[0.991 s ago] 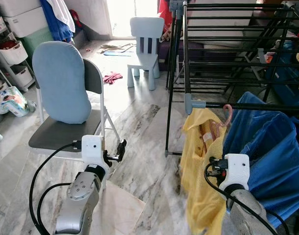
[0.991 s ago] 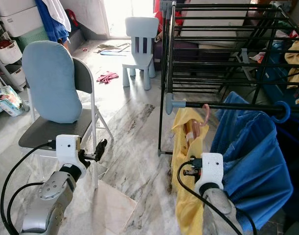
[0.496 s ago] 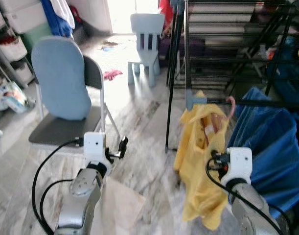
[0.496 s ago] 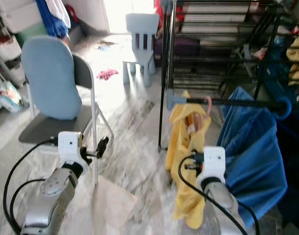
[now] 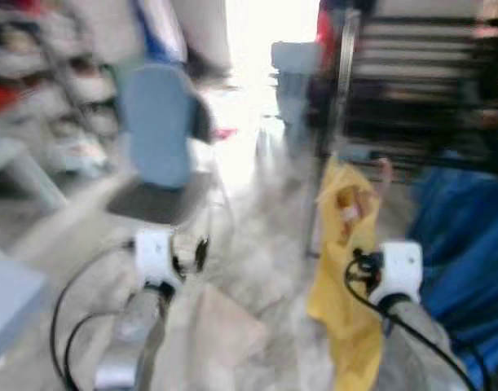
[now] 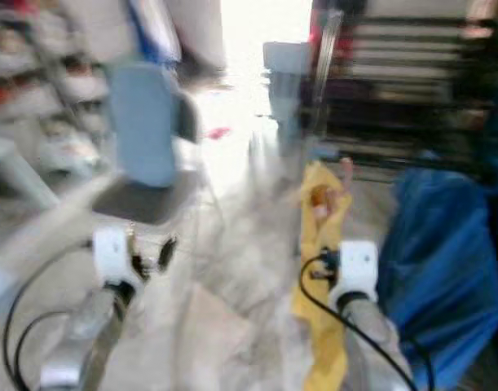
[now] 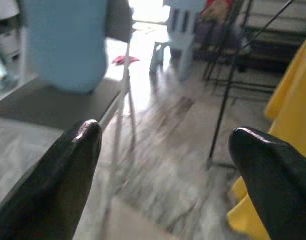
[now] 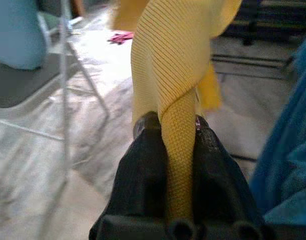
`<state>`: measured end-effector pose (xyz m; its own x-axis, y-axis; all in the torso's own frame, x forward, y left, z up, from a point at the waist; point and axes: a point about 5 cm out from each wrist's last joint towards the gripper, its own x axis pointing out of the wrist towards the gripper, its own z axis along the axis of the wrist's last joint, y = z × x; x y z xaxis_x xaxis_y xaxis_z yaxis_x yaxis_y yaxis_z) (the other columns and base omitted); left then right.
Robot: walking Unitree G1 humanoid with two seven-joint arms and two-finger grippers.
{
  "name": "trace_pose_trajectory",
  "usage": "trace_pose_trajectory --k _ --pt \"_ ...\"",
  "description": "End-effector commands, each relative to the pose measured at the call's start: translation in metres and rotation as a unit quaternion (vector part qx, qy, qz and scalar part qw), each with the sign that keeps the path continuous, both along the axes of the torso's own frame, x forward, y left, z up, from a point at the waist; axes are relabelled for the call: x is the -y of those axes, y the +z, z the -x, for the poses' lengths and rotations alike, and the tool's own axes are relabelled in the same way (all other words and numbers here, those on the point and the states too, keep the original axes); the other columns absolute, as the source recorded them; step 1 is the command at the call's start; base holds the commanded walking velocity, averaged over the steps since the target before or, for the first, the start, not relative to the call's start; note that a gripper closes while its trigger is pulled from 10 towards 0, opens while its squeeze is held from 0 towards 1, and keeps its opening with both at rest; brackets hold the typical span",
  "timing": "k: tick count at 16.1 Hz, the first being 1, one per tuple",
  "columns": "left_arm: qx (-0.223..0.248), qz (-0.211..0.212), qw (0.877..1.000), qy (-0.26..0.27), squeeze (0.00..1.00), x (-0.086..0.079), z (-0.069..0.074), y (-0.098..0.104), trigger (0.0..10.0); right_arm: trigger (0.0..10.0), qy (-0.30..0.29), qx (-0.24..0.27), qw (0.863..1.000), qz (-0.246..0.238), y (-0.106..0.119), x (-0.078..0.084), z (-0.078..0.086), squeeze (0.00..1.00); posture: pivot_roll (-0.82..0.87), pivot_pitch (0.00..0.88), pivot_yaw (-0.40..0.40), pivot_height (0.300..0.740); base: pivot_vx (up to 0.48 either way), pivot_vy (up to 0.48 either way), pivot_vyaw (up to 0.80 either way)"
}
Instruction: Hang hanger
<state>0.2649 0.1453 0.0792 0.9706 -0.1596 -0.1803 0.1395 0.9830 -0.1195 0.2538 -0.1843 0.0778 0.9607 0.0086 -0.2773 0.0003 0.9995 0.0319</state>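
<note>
Your head view has swung and blurred since a moment ago, so the camera turned; the yellow garment (image 5: pixel 346 269) hangs as before, its pink hanger hook (image 5: pixel 384 173) near the dark rack (image 5: pixel 428 90). Your right gripper (image 8: pixel 175 150) stays clamped on a ribbed, twisted fold of it. Your left gripper (image 7: pixel 168 150) idles, jaws apart, above the marbled floor (image 7: pixel 158 165).

I am seeing a folding chair (image 5: pixel 159 163) standing to the left on the floor (image 5: pixel 257 244), with a small chair (image 5: pixel 296 65) farther back. To the right, a garment (image 5: pixel 346 269) is held in my right gripper near the drying rack (image 5: pixel 428 90), with a draped cloth (image 5: pixel 460 244) just beside it on its right.
</note>
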Motion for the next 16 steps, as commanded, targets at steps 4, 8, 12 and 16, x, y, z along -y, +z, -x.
trace_pose_trajectory --k 4,8,12,16 --pt "0.016 -0.004 1.0 -0.006 0.0 0.002 -0.0076 0.0103 10.0 10.0 0.006 0.025 1.0 -0.006 0.0115 -0.0065 -0.0061 0.0 -0.12 0.0 0.04 0.74 -0.397 0.0 0.0" --pt "0.016 -0.002 1.0 -0.005 0.0 0.0041 -0.008 0.012 10.0 10.0 0.007 0.024 1.0 -0.008 0.0122 -0.0089 -0.01 0.0 -0.12 0.0 0.042 0.74 -0.399 0.0 0.0" --pt "0.017 -0.001 1.0 -0.002 0.0 0.0036 -0.0084 0.0138 10.0 10.0 0.008 0.022 1.0 -0.01 0.012 -0.0119 -0.0112 0.0 -0.11 0.0 0.046 0.74 -0.397 0.0 0.0" --pt "0.018 0.003 1.0 -0.006 0.0 0.0067 -0.0091 0.0149 10.0 10.0 0.012 0.018 1.0 -0.014 0.0102 -0.0137 -0.0098 0.0 -0.11 0.0 0.048 0.74 -0.315 0.0 0.0"
